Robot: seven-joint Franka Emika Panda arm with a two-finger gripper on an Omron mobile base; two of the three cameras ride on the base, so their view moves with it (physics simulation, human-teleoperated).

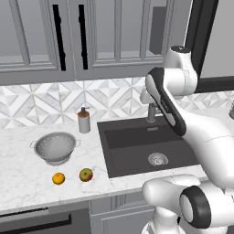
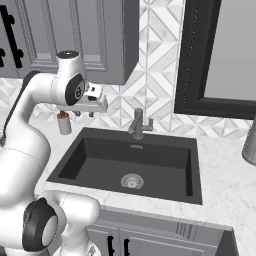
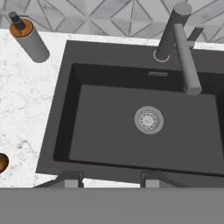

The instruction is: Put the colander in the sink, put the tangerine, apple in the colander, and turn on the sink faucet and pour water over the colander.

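Observation:
The silver colander stands upright on the marble counter left of the dark sink. In front of it lie the orange tangerine and the red-green apple, both on the counter. The sink holds nothing but its round drain. The grey faucet stands at the sink's back rim, its spout angled over the basin, and no water runs. My gripper hangs high above the sink's left half, pointing down. It is open with nothing between the fingers.
A soap dispenser with a brown pump stands at the sink's back left corner. A fruit's rounded edge shows at the hand view's left border. A grey metal object stands on the counter at far right. Wall cabinets hang above.

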